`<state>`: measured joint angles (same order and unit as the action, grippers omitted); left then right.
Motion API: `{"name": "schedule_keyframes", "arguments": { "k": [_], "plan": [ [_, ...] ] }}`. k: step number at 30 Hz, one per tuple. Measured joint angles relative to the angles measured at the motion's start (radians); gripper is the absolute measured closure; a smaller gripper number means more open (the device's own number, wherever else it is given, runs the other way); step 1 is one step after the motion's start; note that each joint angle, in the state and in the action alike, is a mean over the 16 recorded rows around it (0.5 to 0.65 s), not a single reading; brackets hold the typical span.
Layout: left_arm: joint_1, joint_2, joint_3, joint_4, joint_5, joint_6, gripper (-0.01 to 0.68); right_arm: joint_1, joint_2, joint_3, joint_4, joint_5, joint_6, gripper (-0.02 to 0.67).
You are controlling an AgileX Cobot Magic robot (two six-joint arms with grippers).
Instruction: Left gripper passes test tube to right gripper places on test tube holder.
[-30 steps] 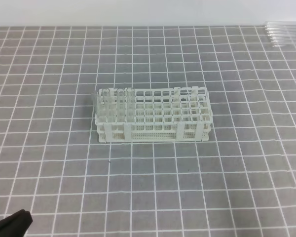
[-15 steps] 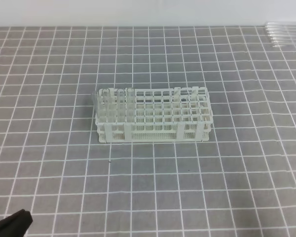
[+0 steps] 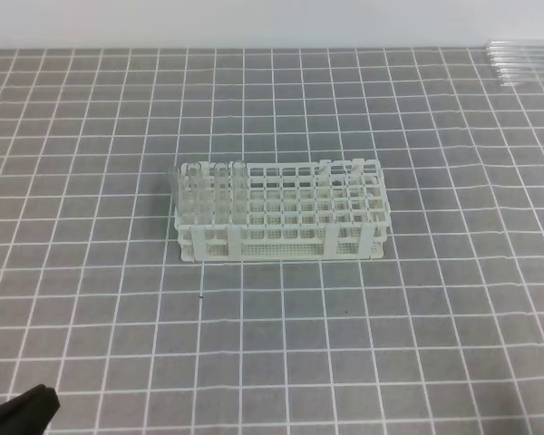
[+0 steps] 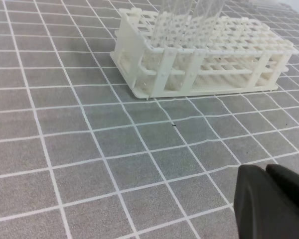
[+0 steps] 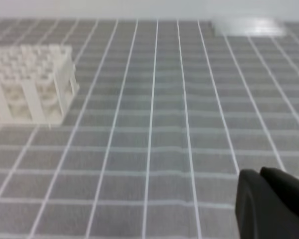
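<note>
Nothing has moved since the earlier frame: both black two-fingered grippers, left [image 4: 274, 201] and right [image 5: 271, 204], rest closed and empty, so pickup from the clear glass tube bundle [image 3: 524, 62] at two o'clock of the white plastic grid rack [image 3: 279, 213] has not begun.

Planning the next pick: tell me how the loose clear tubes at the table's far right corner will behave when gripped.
The loose tubes are thin, clear cylinders lying flat on the table, so they will probably roll if nudged. They look like smooth glass, so likely slippery and fragile under a hard squeeze. Being so slender, each one is probably light.
</note>
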<state>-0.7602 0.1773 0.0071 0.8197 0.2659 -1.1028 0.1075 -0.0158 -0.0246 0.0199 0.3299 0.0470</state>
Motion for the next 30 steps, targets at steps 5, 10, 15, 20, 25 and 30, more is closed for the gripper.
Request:
{"name": "schedule_keyframes", "arguments": {
  "k": [5, 10, 15, 20, 25, 30],
  "plan": [
    [0.000, -0.001, -0.003, -0.001, 0.001, 0.000, 0.673, 0.000, 0.000, 0.018, -0.013, 0.006, 0.018, 0.662],
    [0.000, -0.001, -0.004, -0.002, 0.001, -0.001, 0.674, 0.000, 0.000, 0.028, -0.007, -0.008, 0.018, 0.662],
    [0.000, -0.002, -0.005, -0.002, 0.001, -0.001, 0.674, 0.000, 0.000, 0.028, 0.000, -0.011, 0.018, 0.662],
    [0.000, -0.002, -0.005, -0.002, 0.001, -0.001, 0.674, 0.000, 0.000, 0.028, 0.002, -0.011, 0.019, 0.662],
    [0.000, -0.002, -0.005, -0.002, 0.001, -0.001, 0.674, 0.000, 0.000, 0.028, 0.002, -0.011, 0.019, 0.662],
    [0.000, -0.001, -0.003, 0.016, 0.001, -0.001, 0.674, 0.000, 0.000, 0.028, 0.002, -0.011, 0.019, 0.662]
  ]
}}
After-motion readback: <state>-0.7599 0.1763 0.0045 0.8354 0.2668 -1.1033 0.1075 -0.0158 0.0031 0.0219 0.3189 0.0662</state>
